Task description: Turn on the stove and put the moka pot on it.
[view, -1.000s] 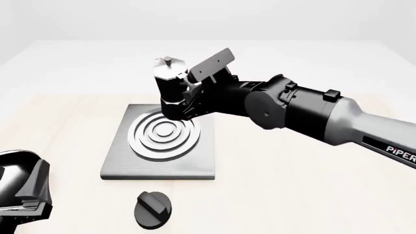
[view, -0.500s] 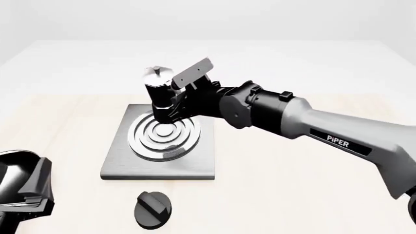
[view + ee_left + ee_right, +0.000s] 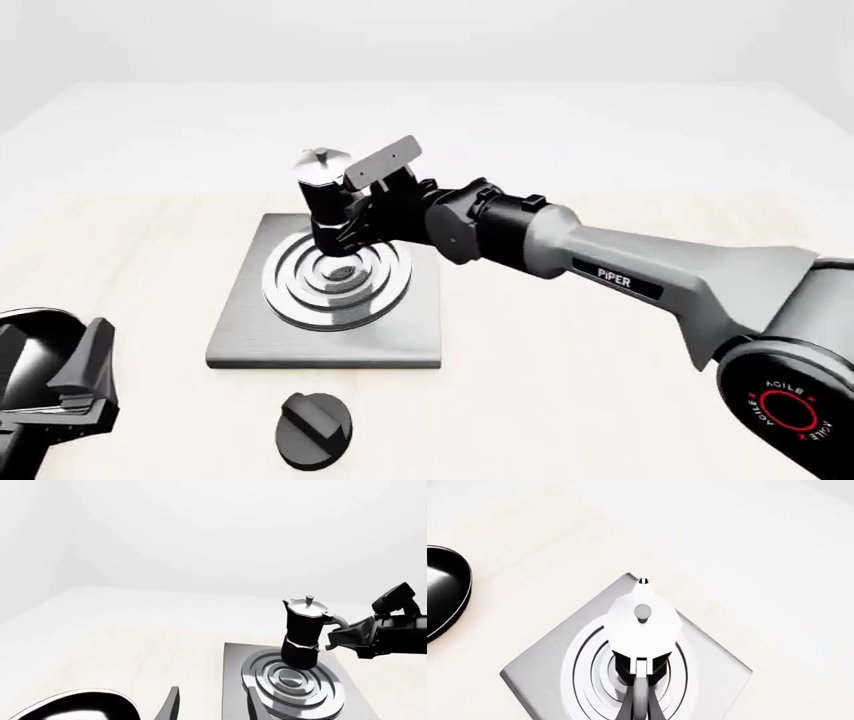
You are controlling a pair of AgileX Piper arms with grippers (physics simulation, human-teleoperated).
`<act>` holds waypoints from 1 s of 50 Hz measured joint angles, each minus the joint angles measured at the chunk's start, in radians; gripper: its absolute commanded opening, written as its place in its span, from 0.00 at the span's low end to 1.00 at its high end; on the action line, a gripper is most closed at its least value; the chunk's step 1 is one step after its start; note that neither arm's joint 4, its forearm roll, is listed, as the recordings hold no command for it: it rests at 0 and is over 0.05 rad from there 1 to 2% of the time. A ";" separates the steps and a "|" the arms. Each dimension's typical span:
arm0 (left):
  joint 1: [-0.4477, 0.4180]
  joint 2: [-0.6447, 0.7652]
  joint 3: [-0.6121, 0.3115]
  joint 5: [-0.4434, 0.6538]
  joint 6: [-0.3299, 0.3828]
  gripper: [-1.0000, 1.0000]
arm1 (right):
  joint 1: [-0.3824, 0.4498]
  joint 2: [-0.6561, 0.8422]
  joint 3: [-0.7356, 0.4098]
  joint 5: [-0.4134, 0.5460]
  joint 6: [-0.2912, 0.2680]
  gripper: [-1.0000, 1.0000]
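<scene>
The moka pot, with a black faceted body and a silver lid, stands upright over the back of the silver rings of the stove. Its base is at the rings; I cannot tell if it touches. My right gripper is shut on the pot's handle from the right. The left wrist view shows the pot, the stove and the right gripper. The right wrist view looks down on the pot's lid and the stove. The round black knob lies in front of the slab. My left gripper is low at the near left.
The right arm stretches across the table from the right above the slab's right edge. A glossy black pan shows at the side of the right wrist view.
The right arm has reached further left and lowered the moka pot onto the back of the rings. The left gripper has moved slightly right and the knob has stayed put.
</scene>
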 measured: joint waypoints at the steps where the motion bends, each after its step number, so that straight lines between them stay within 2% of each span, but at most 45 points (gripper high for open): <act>1: 0.000 0.003 0.000 -0.002 -0.001 1.00 | -0.001 0.006 -0.003 -0.001 0.001 0.00; 21: 0.001 0.049 0.000 -0.039 -0.008 1.00 | 0.001 0.087 -0.009 -0.038 0.020 0.00; 43: 0.006 0.050 0.001 -0.041 -0.011 1.00 | 0.002 0.091 0.031 -0.115 0.060 0.00; 44: 0.006 0.049 0.001 -0.041 -0.011 1.00 | 0.002 0.091 0.034 -0.119 0.062 1.00; 50: 0.008 0.043 0.001 -0.036 -0.012 1.00 | 0.021 0.113 0.069 -0.124 0.070 1.00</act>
